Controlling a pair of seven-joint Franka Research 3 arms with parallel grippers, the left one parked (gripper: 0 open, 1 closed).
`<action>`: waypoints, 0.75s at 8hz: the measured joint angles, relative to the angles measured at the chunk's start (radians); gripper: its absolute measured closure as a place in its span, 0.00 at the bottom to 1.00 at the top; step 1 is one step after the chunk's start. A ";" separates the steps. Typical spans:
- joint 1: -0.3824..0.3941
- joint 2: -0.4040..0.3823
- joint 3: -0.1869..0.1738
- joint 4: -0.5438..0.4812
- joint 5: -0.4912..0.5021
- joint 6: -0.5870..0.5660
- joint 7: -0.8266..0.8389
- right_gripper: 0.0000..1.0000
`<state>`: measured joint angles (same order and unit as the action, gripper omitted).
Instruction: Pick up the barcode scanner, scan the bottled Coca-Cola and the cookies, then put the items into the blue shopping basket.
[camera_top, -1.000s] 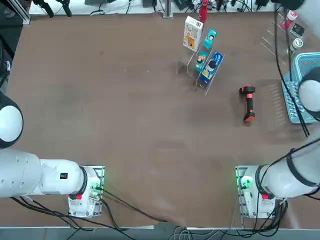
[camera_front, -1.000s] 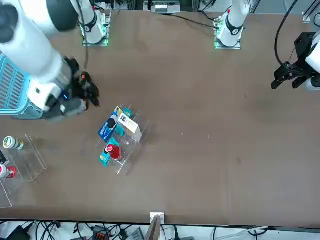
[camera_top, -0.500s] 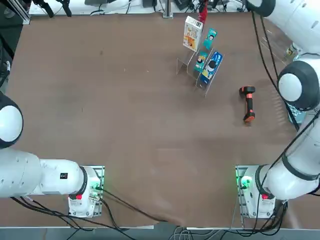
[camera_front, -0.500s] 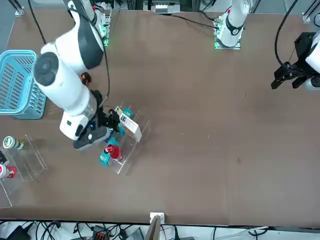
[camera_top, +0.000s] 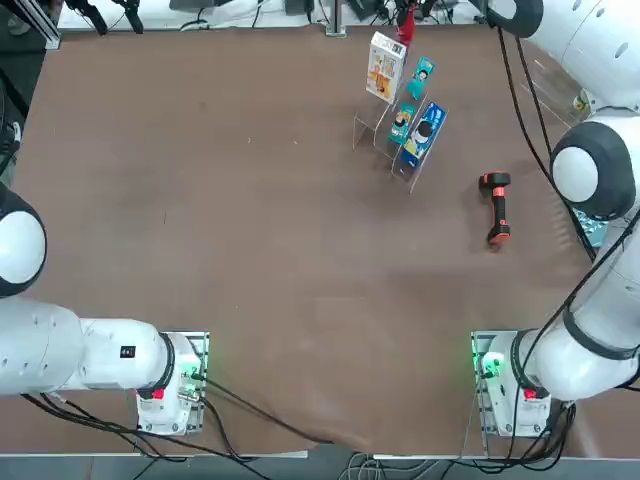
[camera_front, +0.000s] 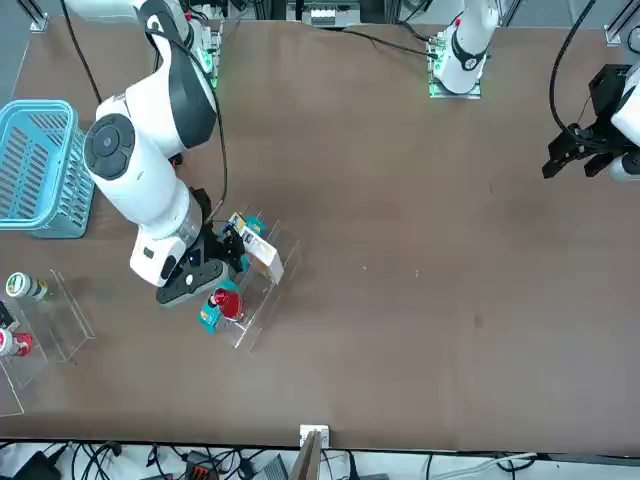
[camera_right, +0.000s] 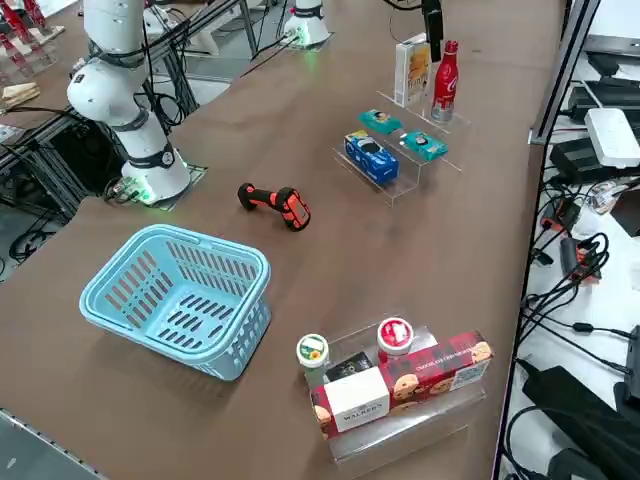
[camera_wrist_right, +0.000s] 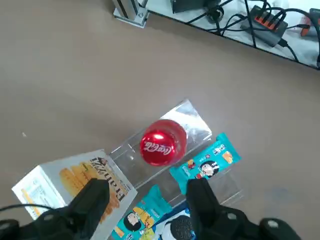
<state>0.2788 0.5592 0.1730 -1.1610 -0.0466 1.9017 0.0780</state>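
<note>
Right gripper (camera_wrist_right: 145, 210) hangs over the display rack, fingers spread, holding nothing.

From above, I see the scanner (camera_top: 496, 208) untouched on the brown table, right of the clear rack (camera_top: 400, 140). From across, the basket (camera_front: 40, 165) sits far left. From the side, the slim glossy Coca-Cola bottle (camera_right: 445, 68) stands beside the upright white box (camera_right: 410, 68). At the wrist, I'd retreat and take the scanner's handle first.
</note>
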 joint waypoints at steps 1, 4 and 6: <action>0.000 0.000 -0.001 0.000 -0.001 0.013 -0.001 0.14; 0.000 0.012 -0.003 0.000 -0.013 0.055 -0.001 0.16; 0.001 0.019 -0.003 0.000 -0.042 0.079 -0.001 0.17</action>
<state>0.2797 0.5784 0.1701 -1.1608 -0.0888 1.9803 0.0768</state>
